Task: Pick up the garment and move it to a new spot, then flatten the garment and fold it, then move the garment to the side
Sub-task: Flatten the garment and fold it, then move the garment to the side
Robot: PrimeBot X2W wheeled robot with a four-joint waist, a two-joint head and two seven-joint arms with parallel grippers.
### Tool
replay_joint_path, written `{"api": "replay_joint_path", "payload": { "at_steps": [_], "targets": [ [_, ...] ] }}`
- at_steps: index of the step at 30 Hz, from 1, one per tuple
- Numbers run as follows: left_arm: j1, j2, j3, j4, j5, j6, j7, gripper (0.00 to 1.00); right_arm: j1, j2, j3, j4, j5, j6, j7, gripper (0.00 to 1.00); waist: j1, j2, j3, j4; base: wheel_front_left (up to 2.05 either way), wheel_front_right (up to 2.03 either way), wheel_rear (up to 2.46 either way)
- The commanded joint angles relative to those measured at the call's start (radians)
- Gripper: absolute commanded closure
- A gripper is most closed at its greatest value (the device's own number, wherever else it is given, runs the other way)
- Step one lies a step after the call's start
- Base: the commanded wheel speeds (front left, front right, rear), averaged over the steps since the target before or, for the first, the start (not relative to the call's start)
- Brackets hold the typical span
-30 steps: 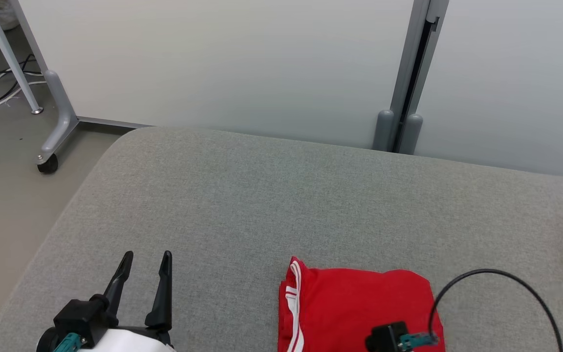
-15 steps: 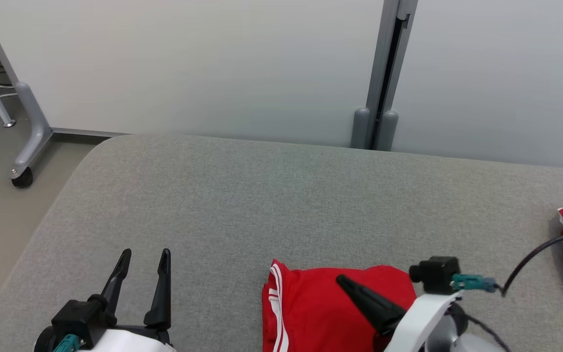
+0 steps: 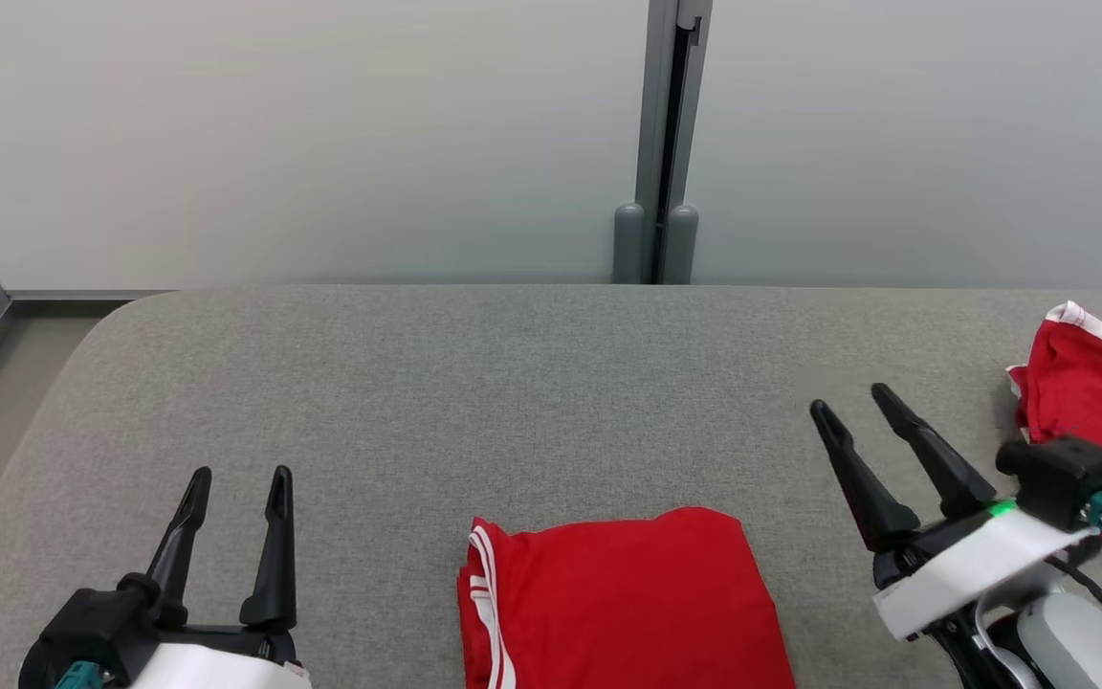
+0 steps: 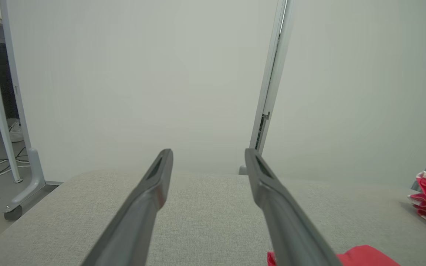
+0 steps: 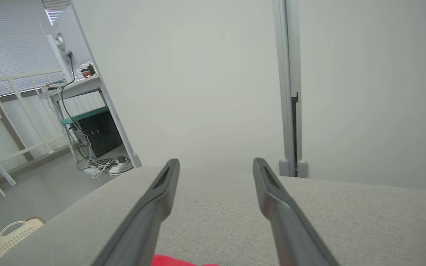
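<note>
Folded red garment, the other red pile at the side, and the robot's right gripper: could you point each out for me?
folded red garment (image 3: 623, 598), head view, middle of its flat top.
red pile (image 3: 1082, 383), head view, its crumpled upper part.
right gripper (image 3: 849, 405), head view, midway between its fingertips.

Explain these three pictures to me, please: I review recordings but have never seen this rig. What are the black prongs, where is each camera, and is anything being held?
The black prongs are the finger pairs of a two-armed wheeled robot. The wide picture comes from a camera on its head, looking down at a grey padded table. There the left gripper shows low on the left and the right gripper on the right. The other two pictures come from cameras on each wrist, looking along that arm's own fingers. Both grippers stand open and hold nothing. A folded red garment with white stripes lies flat on the table between them. A second red garment, crumpled, lies at the table's far right.
</note>
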Motion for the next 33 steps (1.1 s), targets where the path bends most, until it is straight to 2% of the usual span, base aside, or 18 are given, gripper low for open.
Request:
{"api": "replay_joint_path", "payload": {
  "at_steps": [1,9,14,22,33],
  "targets": [
    [0.013,0.000,0.015,-0.006,0.015,-0.006,0.000,0.00,0.027,0.010,-0.030,0.010,-0.035,0.000,-0.019,0.00,0.0000,-0.0001,0.002,-0.006,0.00,0.00,0.00],
    [0.040,-0.035,0.059,0.004,0.085,-0.024,0.000,0.00,0.158,0.130,-0.236,0.080,-0.227,0.000,-0.061,0.00,0.0000,-0.0001,0.009,-0.016,0.00,0.00,0.00],
    [0.060,-0.072,0.097,0.005,0.127,-0.044,0.000,0.00,0.212,0.175,-0.315,0.071,-0.307,0.000,-0.062,0.00,0.0000,-0.0001,0.009,-0.011,0.00,0.00,0.00],
    [0.070,-0.130,0.141,0.024,0.175,-0.093,0.000,0.00,0.217,0.193,-0.314,0.082,-0.354,0.000,-0.062,0.00,0.0000,-0.0001,0.014,-0.015,0.00,0.00,0.00],
    [0.060,-0.167,0.179,0.046,0.220,-0.138,0.000,0.00,0.196,0.199,-0.311,0.091,-0.358,0.000,-0.062,0.00,0.0000,-0.0001,0.014,-0.013,0.00,0.00,0.00]
  ]
}}
